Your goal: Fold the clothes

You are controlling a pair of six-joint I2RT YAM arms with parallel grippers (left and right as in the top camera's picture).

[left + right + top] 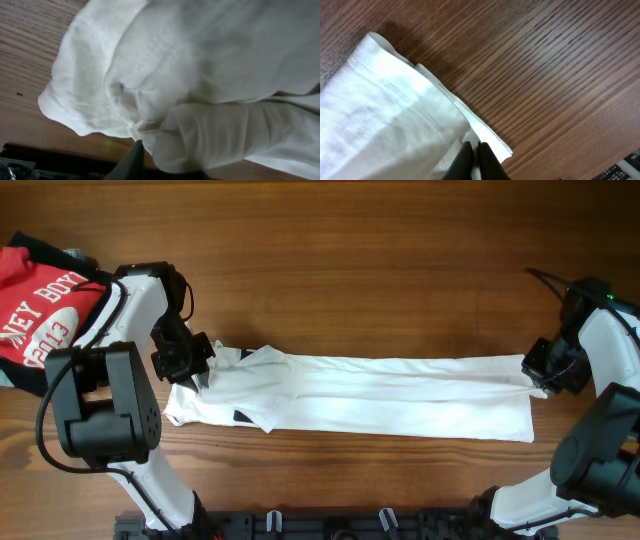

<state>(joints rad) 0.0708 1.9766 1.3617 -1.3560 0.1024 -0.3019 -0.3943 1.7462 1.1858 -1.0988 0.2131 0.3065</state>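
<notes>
Jaws on your right gripper [475, 147] are clenched on the hem corner of the white shirt [400, 395]. On your left gripper [198, 368] only one finger shows under bunched cloth, so you can't tell its grip. That white shirt lies stretched long across the counter [350, 270] between both arms. It looks light, limp and prone to sag, so hem corners and shoulders are your best holds. Far left, a red shirt [40, 310] lies heaped.

Red garment [25, 270], left edge: white lettering "NEY BOY", below possibly "2013"; partly cut off.
</notes>
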